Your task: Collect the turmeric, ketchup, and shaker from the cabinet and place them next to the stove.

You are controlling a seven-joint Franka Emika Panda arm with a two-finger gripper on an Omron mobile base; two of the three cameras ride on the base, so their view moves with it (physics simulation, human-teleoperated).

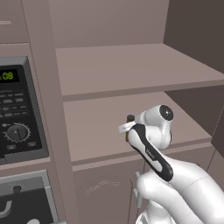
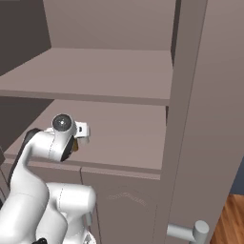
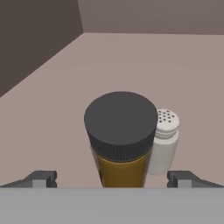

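From my hand camera the turmeric (image 3: 120, 140) stands upright straight ahead of my gripper (image 3: 113, 178), its long axis vertical, centred between fingertips (image 3: 41, 178) that are spread wide and touch nothing. The shaker (image 3: 164, 141) stands just beside the jar on its right, close enough that I judge the right finger could nudge it. Both rest on the cabinet (image 1: 113, 127) lower shelf, flat and bare, walls well apart

On the lower shelf (image 3: 144, 57) the turmeric (image 3: 120, 140) stood between the wide-spread fingers (image 3: 41, 179) of the hand (image 3: 114, 180), the shaker (image 3: 164, 142) crowding just beside it on one side — the shelf around and behind lay bare to the cabinet (image 3: 35, 39) walls.
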